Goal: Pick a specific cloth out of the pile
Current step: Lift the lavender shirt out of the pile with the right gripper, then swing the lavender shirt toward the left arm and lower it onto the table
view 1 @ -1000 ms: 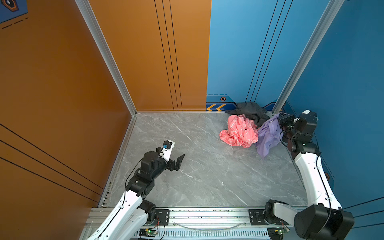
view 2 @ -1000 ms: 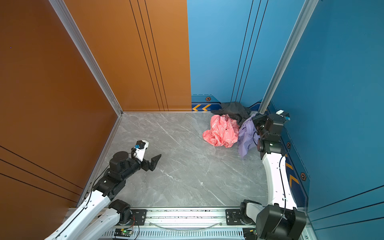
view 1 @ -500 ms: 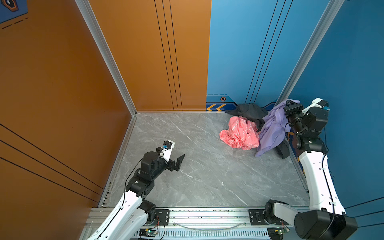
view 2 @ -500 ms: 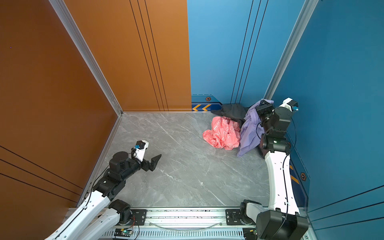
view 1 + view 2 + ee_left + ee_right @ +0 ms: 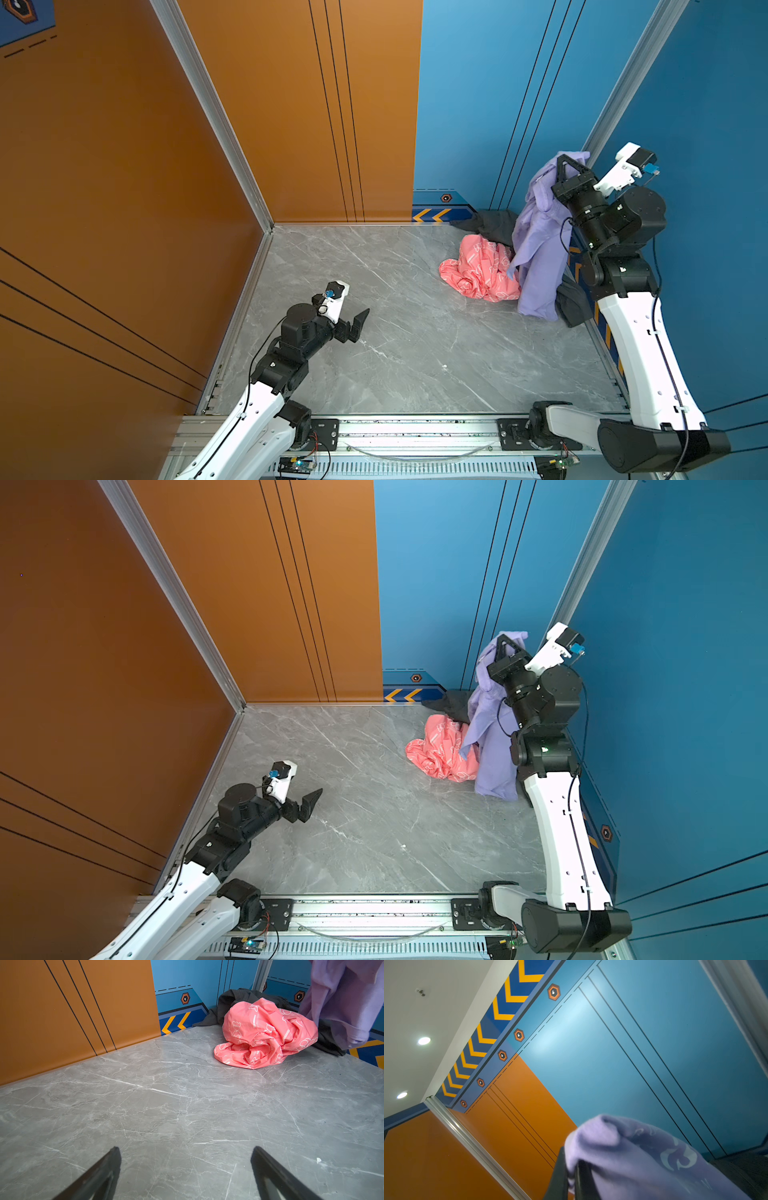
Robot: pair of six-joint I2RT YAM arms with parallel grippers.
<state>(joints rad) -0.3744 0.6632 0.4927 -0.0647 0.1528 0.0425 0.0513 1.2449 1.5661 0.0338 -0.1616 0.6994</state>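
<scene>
Grey marble table point(image 5: 395, 353), with an orange wall point(image 5: 124, 166) on the left and a blue wall point(image 5: 478, 104) behind and to the right. In the far right corner the right gripper point(image 5: 564, 161), raised, is clamped on the top of the cloth point(image 5: 540, 249). It hangs with its long axis upright, lower end down beside the pile point(image 5: 478, 270). The left gripper point(image 5: 356, 323) hovers low, spread wide, holding nothing.

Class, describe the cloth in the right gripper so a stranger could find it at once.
Look to the corner of the far blue wall, where the right gripper is shut high up. The lavender-purple cloth hangs from it. Its neighbours, the crumpled coral-pink cloth and the dark grey cloth, lie on the table; it alone hangs.
</scene>
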